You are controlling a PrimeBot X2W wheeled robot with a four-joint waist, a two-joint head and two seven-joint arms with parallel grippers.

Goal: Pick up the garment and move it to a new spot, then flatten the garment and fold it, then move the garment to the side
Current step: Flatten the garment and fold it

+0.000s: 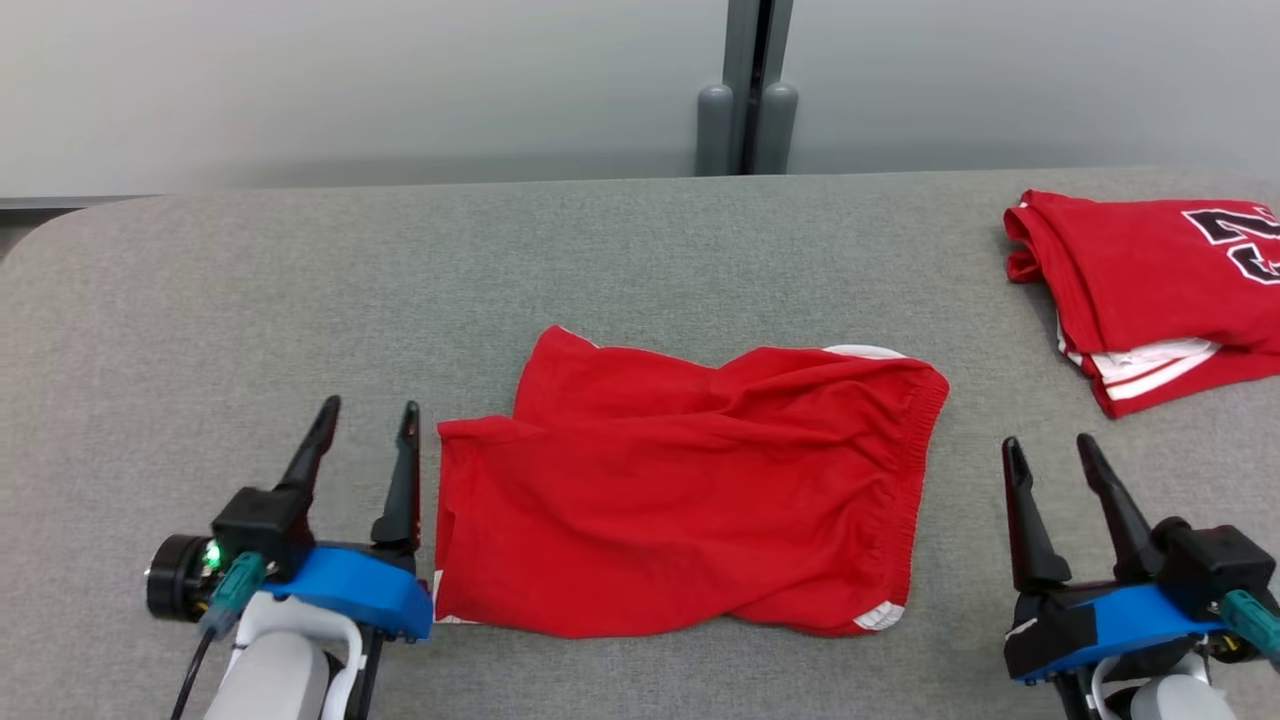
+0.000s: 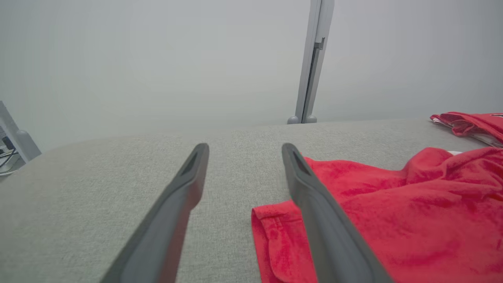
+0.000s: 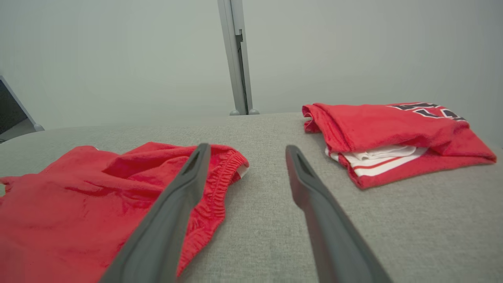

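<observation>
The garment [image 1: 680, 495] is a pair of red shorts with white trim, lying folded over and wrinkled in the middle of the grey table [image 1: 300, 300]. Its elastic waistband faces right. My left gripper [image 1: 368, 408] stands open just off the shorts' left hem, with nothing between its fingers; in the left wrist view the garment [image 2: 393, 220] lies right of the left gripper [image 2: 244, 147]. To the right of the waistband my right gripper [image 1: 1047, 445] is open and holds nothing. The right wrist view shows the garment [image 3: 78, 204] left of the right gripper [image 3: 245, 147].
A folded red jersey [image 1: 1160, 290] with black numerals and white trim lies at the table's back right, also the folded jersey [image 3: 393, 137] in the right wrist view. A grey post [image 1: 748, 90] stands behind the table's far edge against a pale wall.
</observation>
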